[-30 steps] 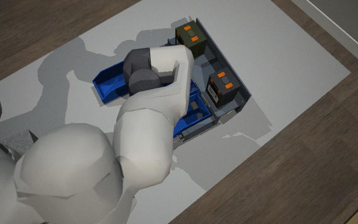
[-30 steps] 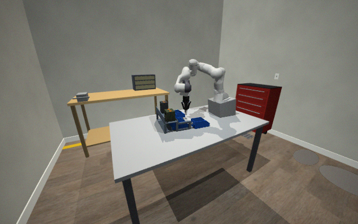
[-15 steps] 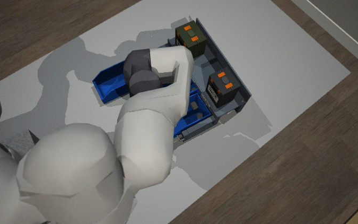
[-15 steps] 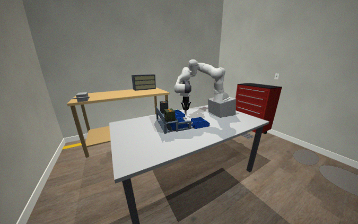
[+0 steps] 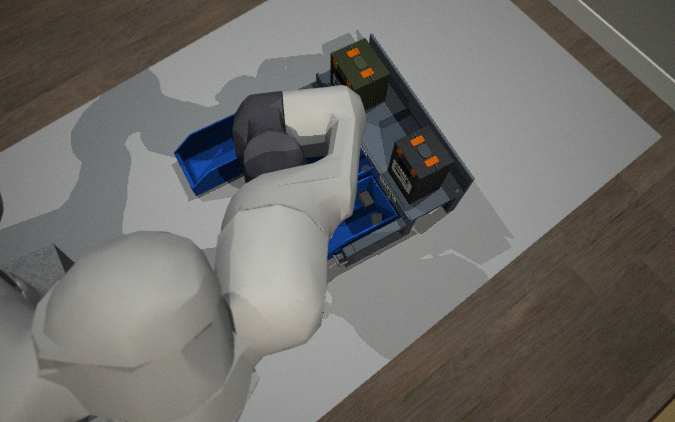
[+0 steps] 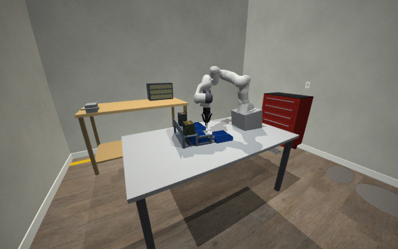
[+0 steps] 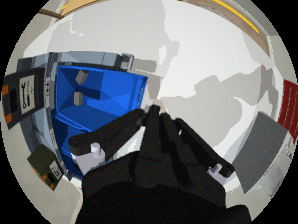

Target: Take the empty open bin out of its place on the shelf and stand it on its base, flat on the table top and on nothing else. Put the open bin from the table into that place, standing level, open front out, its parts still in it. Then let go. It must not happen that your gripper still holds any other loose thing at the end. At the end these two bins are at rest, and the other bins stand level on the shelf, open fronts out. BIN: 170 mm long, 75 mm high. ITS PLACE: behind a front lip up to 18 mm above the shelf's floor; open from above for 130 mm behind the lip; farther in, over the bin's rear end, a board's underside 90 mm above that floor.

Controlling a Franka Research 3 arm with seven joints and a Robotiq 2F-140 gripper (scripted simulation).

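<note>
The big white table [image 6: 169, 160] fills the middle of the exterior view, with lots of bare top toward its near edge. The grey shelf [image 5: 436, 141] sits in the upper middle of the top view. The white arm [image 5: 287, 209] bends over its front and hides part of it. One blue bin [image 5: 205, 154] stands on the table, left of the shelf. Another blue bin [image 7: 100, 99] sits in the shelf with small grey parts [image 7: 79, 98] inside. The gripper [image 7: 154, 111] hangs just beside that bin's right edge, jaws pressed together, holding nothing. Two dark boxes [image 5: 419, 162] stand on the shelf's top board behind.
</note>
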